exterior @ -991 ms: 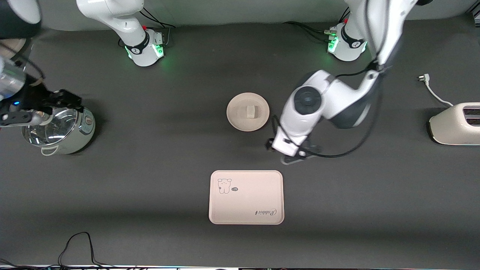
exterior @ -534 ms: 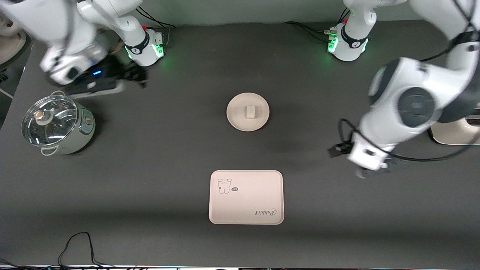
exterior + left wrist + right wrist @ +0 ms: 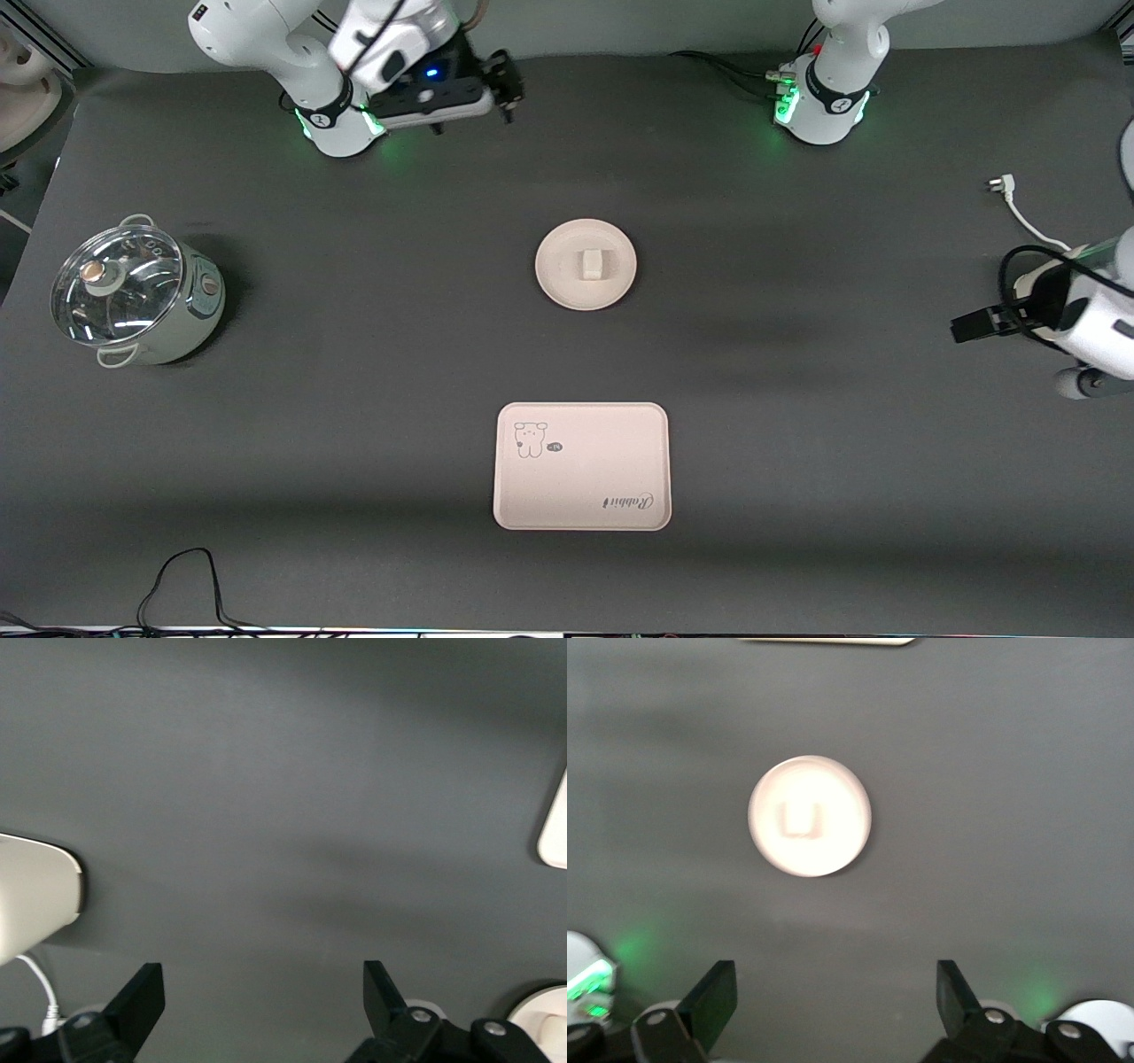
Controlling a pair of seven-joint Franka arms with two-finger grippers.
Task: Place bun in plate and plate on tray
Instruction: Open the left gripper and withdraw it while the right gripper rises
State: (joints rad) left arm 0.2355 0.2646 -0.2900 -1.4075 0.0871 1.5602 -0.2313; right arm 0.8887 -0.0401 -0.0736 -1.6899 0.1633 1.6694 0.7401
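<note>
The bun (image 3: 592, 263) lies in the middle of the round plate (image 3: 558, 276) at the table's centre. The tray (image 3: 581, 483) lies bare on the table, nearer to the front camera than the plate. My right gripper (image 3: 507, 89) is open and empty, up in the air beside its own base. Its wrist view shows its open gripper (image 3: 833, 979) with the plate (image 3: 843, 835), the bun (image 3: 800, 819) and the tray's edge (image 3: 824, 640). My left gripper (image 3: 1085, 383) is open and empty over the left arm's end of the table. It also shows in the left wrist view (image 3: 263, 979), with the tray's corner (image 3: 556, 828).
A pot with a glass lid (image 3: 133, 292) stands at the right arm's end of the table. A white toaster (image 3: 35, 895) and its plug cable (image 3: 1019, 208) are at the left arm's end. A black cable (image 3: 186, 576) lies at the table's near edge.
The left arm swung from beside the plate out to its own end of the table. The right arm swung from over the pot to beside its base. Plate, bun and tray stayed put.
</note>
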